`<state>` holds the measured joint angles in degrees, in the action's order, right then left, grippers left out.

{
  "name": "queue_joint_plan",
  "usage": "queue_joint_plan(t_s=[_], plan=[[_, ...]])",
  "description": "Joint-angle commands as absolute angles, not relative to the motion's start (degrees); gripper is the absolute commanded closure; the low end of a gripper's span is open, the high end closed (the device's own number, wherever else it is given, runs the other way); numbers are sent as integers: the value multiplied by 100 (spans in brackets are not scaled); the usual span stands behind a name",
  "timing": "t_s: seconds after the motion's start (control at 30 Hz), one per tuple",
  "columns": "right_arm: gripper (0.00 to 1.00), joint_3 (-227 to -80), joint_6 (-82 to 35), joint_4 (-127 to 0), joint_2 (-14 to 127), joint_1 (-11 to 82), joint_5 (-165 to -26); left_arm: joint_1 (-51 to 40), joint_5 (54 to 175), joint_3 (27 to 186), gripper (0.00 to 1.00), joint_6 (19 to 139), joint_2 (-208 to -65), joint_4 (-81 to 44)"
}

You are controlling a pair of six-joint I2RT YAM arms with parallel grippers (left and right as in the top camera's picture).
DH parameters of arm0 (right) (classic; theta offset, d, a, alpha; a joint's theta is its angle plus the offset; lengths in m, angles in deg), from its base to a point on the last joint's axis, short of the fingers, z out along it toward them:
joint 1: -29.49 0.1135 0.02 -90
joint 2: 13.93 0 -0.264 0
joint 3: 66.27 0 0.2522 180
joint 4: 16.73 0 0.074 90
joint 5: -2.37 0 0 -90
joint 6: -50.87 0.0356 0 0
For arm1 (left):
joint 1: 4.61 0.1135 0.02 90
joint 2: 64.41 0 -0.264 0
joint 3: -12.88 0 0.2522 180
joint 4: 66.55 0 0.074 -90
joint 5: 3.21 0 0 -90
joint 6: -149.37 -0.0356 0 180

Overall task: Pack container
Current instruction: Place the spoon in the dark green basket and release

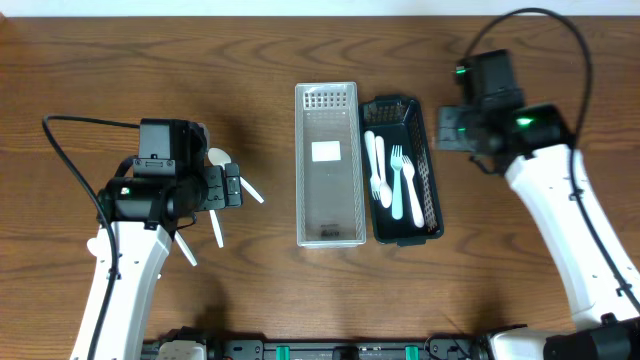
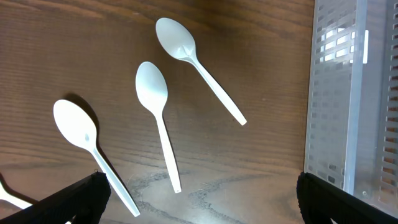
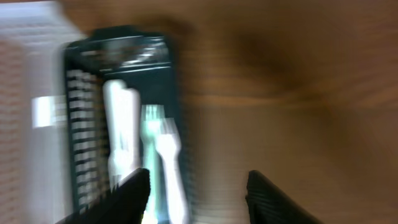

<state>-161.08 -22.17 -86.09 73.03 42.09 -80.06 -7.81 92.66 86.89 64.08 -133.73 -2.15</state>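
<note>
Left gripper (image 2: pixel 200 190) spread wide and empty over three white spoons (image 2: pixel 151 86), right gripper (image 3: pixel 198 186) partly parted, empty, near dark basket (image 3: pixel 118 37) of cutlery (image 1: pixel 378 160)

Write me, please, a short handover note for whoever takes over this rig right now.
Left gripper: open, empty, above loose white spoons on the table.
Right gripper: open, empty, near the dark basket; its view is blurred.
Done: forks and other white cutlery lie in the basket.
Left: spoons not yet packed; clear tray holds no cutlery.
</note>
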Motion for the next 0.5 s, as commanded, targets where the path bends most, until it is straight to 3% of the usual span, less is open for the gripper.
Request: queue_joint_plan(t_s=[0.0, 0.23, 0.47], plan=[[71, -16115, -2075, -8812, 7368, 3750, -8181, -783, 9301, 8774, 2, 6443, -13242, -202], [82, -15588, -2165, -8991, 7696, 3584, -8659, -783, 9301, 8774, 2, 6443, -13240, -200], [80, -14959, -2292, -8880, 7947, 3875, -9005, -783, 9301, 8774, 2, 6443, -13240, -202]])
